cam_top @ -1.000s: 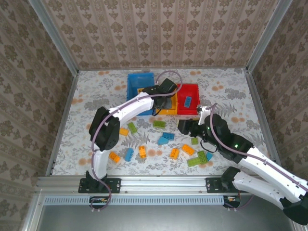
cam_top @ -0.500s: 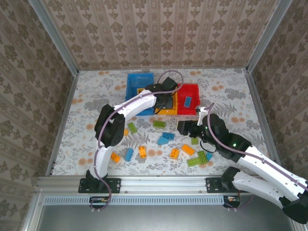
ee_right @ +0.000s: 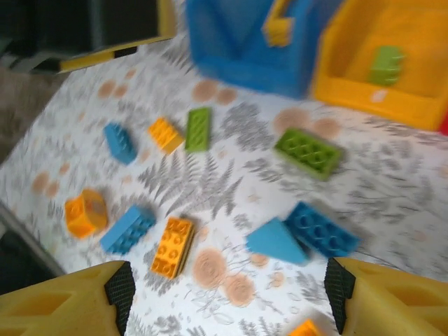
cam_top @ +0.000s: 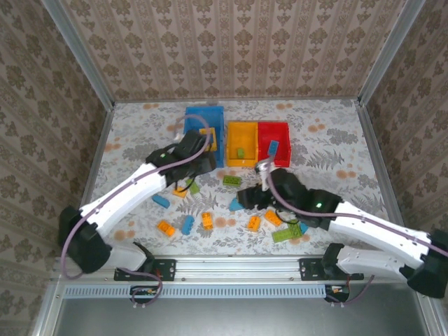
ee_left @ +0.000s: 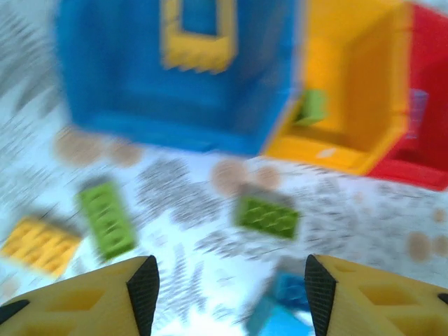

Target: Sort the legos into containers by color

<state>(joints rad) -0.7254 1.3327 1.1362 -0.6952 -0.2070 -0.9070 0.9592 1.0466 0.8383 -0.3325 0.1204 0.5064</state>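
Three containers stand at the back: a blue bin (cam_top: 195, 120) holding a yellow square frame (cam_top: 207, 134), a yellow bin (cam_top: 242, 130) holding a green brick (cam_top: 240, 152), and a red bin (cam_top: 280, 133) holding a blue brick (cam_top: 271, 148). Legos in orange, green and blue lie scattered in front. My left gripper (cam_top: 197, 170) hangs open just before the blue bin (ee_left: 140, 84), above a green brick (ee_left: 266, 215); its view is blurred. My right gripper (cam_top: 245, 198) is open and empty over a blue wedge (ee_right: 274, 241) and a blue brick (ee_right: 322, 229).
On the floral mat lie a green brick (cam_top: 231, 180), an orange brick (cam_top: 208, 220), a blue brick (cam_top: 187, 224), an orange piece (cam_top: 166, 227) and a green plate (cam_top: 287, 234). Metal rails fence the table on both sides; the left arm (ee_right: 91, 28) crosses the far left.
My left gripper has pulled back from over the yellow bin toward the near left and opened. My right gripper has slid left toward the blue bricks.
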